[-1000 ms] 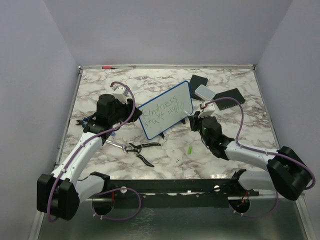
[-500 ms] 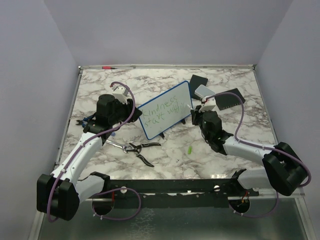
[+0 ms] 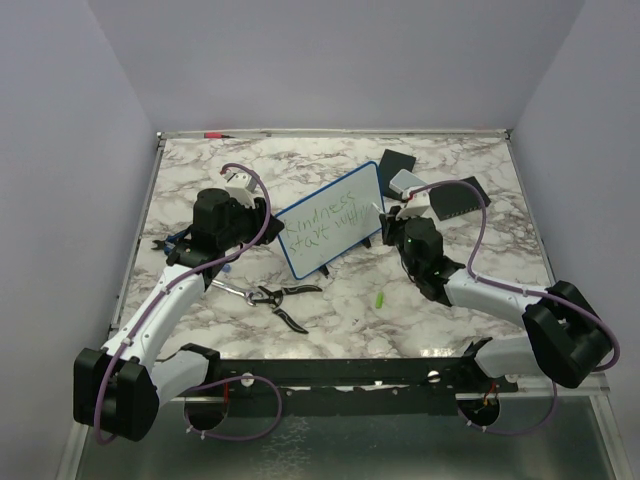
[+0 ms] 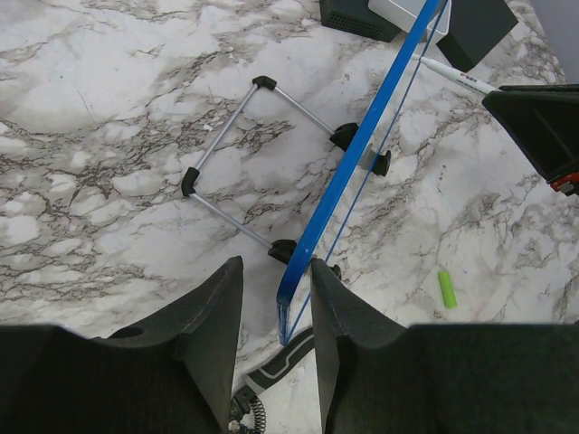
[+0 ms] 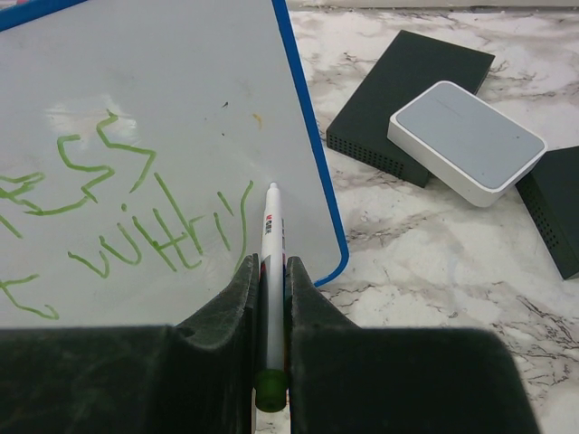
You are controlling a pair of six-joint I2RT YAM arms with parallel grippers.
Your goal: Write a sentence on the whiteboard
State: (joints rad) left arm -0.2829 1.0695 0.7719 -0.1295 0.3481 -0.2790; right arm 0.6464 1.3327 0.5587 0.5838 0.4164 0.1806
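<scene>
On the table (image 3: 470, 290), 1 whiteboard (image 3: 330, 222) between left gripper (image 4: 276, 312) fingers, 1 marker (image 5: 271, 271) pinched in right gripper (image 5: 270, 294).

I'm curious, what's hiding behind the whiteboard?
Behind the whiteboard stands a thin metal wire stand with black feet on the marble table. From above, the board covers it.

We see a marble-patterned table (image 3: 330, 300) filling the middle of the top view. On it, left of centre, lie black-handled pliers (image 3: 268, 295); a small green cap (image 3: 380, 299) sits lower centre. At centre the whiteboard (image 3: 330, 220) stands on its wire stand (image 4: 237, 167). Upper right lie black flat pads (image 3: 397, 162) and a white box (image 3: 408, 182)
</scene>
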